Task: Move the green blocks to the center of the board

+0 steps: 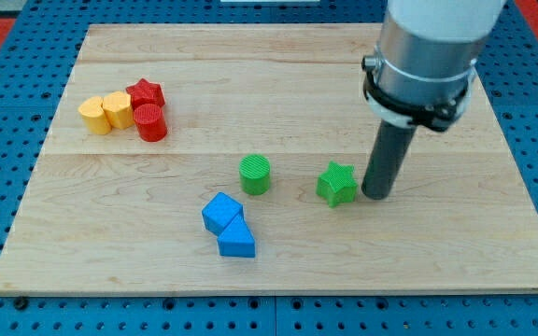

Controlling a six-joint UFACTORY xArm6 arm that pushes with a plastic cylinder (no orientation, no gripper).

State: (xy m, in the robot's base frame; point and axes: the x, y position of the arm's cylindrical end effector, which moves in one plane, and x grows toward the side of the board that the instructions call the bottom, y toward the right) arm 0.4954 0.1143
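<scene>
Right of centre in the frame, my tip (377, 194) rests on the pale wooden board (437, 252), the lower end of a smooth, dark, straight rod hanging from a grey and white cylindrical arm housing (428, 47). It carries no jaws, so nothing about it spreads or pinches; it is a plain blunt end, just beside the right-hand side of the green star block (336, 183), and I cannot tell whether the two touch. The star has a ribbed, matte plastic look with stubby points. Left of it, near the middle of the board and apart from the star, stands the green cylinder (255, 175), upright with a flat round top.

Below and left of the cylinder, two blue blocks touch: a blue cube-like block (221, 213) and a blue wedge-shaped block (237, 240). In the upper left of the frame sits a tight cluster: a yellow heart block and a yellow hexagonal block side by side, a red star block (145, 93) and a red cylinder (150, 122). The board shows long grain lines between its planks, and around it lies a blue perforated surface (7, 159).
</scene>
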